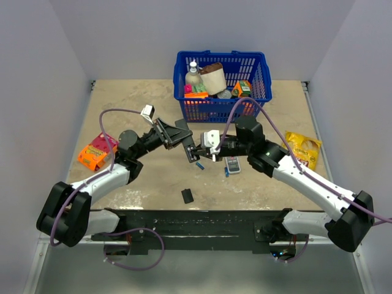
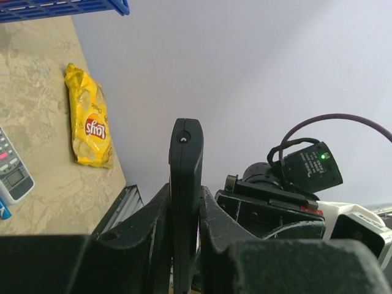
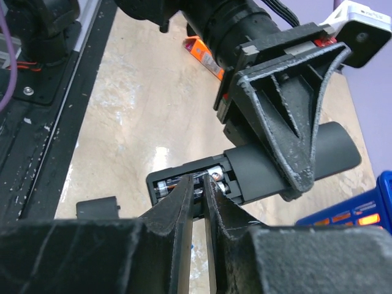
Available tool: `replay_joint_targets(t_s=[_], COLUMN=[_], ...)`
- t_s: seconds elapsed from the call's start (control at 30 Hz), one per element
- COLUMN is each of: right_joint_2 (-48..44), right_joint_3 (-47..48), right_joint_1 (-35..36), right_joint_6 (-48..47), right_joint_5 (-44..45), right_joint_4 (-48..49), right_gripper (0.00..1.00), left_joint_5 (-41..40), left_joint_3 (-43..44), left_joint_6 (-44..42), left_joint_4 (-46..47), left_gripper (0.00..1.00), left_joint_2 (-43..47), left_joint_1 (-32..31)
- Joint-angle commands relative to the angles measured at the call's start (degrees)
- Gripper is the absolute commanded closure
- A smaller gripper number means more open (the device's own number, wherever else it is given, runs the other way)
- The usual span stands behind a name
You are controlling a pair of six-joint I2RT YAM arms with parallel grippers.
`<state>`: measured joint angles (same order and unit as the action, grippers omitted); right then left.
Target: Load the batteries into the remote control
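Note:
My left gripper [image 2: 185, 202] is shut on the long black remote control [image 2: 185, 184] and holds it on edge above the table. In the right wrist view the remote control [image 3: 269, 165] shows its open compartment, with batteries [image 3: 174, 184] lying inside it. My right gripper [image 3: 199, 180] has its tips on those batteries, its jaws almost together with only a thin slit and nothing between them. Two blue batteries [image 1: 199, 165] [image 1: 227, 172] lie on the table below. The small black back cover [image 1: 187, 196] lies nearer the front edge.
A white-grey remote [image 1: 233, 163] lies beside the right arm. A blue basket [image 1: 222, 86] of groceries stands at the back. An orange packet [image 1: 97, 151] lies at the left, a yellow chip bag [image 1: 302, 149] at the right.

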<state>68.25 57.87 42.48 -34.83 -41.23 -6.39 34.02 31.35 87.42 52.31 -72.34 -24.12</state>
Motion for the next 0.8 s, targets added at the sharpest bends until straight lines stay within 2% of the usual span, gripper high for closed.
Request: replay_joint_targets(t_s=[0.0, 0.07, 0.13, 0.27, 0.33, 0.37, 0.5, 0.57, 0.7, 0.77], right_joint_2=[0.66, -0.3, -0.92, -1.54, -1.36, -1.19, 0.47, 1.62, 5.48, 9.0], right_joint_3=[1.28, 2.6, 3.65, 5.59, 6.29, 6.29, 5.68, 5.33, 3.92, 4.1], right_joint_1=[-0.47, -0.47, -0.47, -0.47, -0.47, -0.47, 0.14, 1.37, 9.0, 10.95], right_joint_6=[3.26, 6.95, 12.05, 19.08, 23.13, 24.71, 36.2, 37.9, 44.73, 48.26], right_joint_5=[7.13, 7.39, 8.27, 10.82, 12.05, 12.49, 18.54, 23.53, 35.74, 38.32], right_joint_4=[-2.58, -1.34, -0.21, -2.74, -5.37, -5.99, -10.47, -14.42, -19.17, -22.34], right_gripper=[0.85, 0.84, 0.74, 0.6, 0.57, 0.51, 0.48, 0.45, 0.41, 0.4], left_joint_5=[1.49, -0.44, -3.51, -9.66, -13.44, -14.93, -26.08, -28.65, -32.6, -33.84], left_joint_3=[2.13, 3.53, 4.85, 7.4, 7.41, 7.49, 7.32, 6.1, 3.54, 2.75], left_joint_6=[-2.05, -10.48, -19.85, -30.45, -35.09, -36.43, -42.85, -44.96, -46.11, -46.9], left_joint_4=[0.54, -5.79, -15.19, -25.66, -29.1, -30.68, -38.58, -39.74, -42.02, -43.52], left_gripper=[1.0, 1.0, 1.0, 1.0, 1.0, 1.0, 1.0, 1.0, 1.0, 1.0], left_joint_2=[2.02, 2.9, 3.43, 4.92, 5.8, 6.15, 8.52, 10.37, 13.62, 15.38], left_joint_1=[-0.49, -0.23, -0.14, 0.39, 0.91, 1.0, 1.62, 2.76, 6.18, 8.03])
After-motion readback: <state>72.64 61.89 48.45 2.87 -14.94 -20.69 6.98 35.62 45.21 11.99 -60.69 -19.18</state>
